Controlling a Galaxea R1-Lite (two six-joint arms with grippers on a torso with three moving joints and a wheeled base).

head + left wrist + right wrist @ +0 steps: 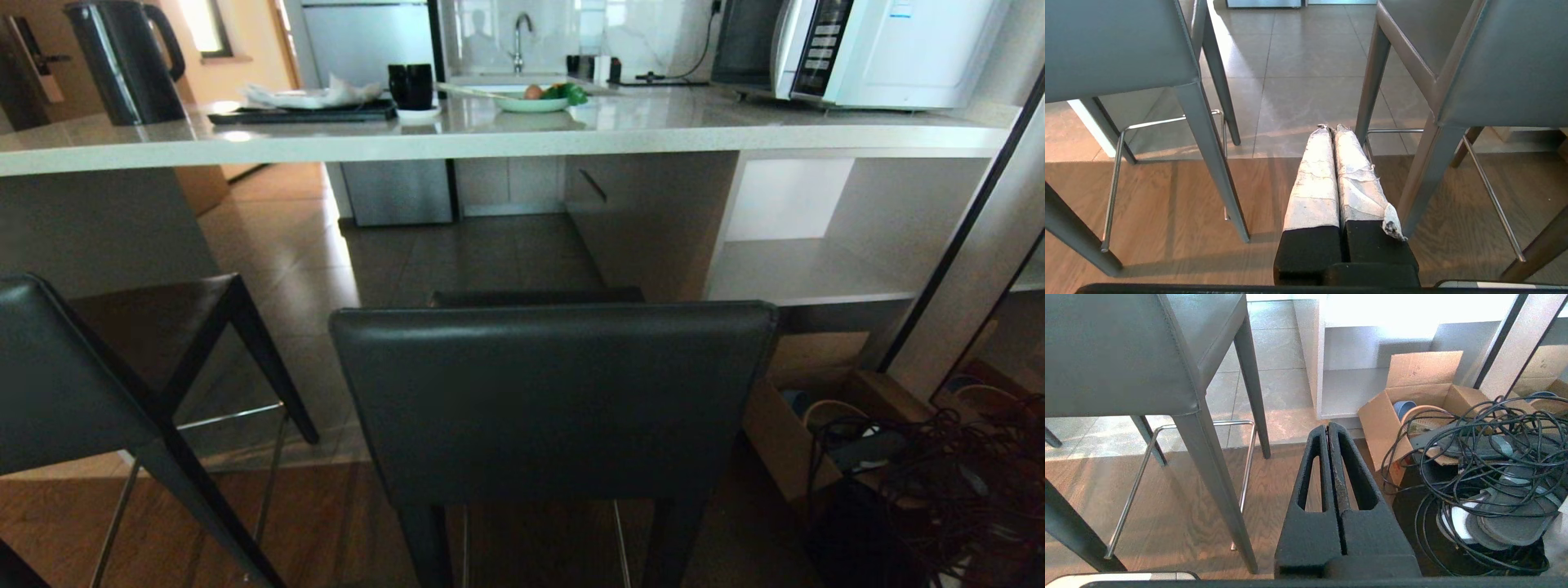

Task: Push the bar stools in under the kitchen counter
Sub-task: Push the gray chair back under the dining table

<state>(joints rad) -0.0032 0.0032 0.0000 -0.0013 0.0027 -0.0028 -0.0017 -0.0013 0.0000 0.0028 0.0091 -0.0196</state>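
Head view. Counter (490,135): long pale stone slab across the far side, knee space beneath it clear, which is where the seats are meant to go. Stool A (555,408): straight ahead, backrest toward the camera, seat edge short of the slab, so not yet tucked in. Stool B (73,384): to the robot's left, also pulled out, turned slightly off square. On the slab: kettle (126,57), tray (302,113), cup (411,86), plate (531,102), microwave (857,49). Neither arm shows here.

Left wrist view. Left gripper (1330,130): taped fingers pressed together, holding nothing, hanging low between the two stools over the wood floor (1167,196). Stool B's backrest and legs on one side, stool A's on the other; chrome footrests visible on both. Closed fingers would suit pushing, not grasping.

Right wrist view. Right gripper (1329,428): black fingers closed flat against each other, empty, low beside stool A's leg. Box (1412,400) and cables (1486,457) lie on the floor near the shelves (1355,384), clear of the stool's likely path but close to this arm.
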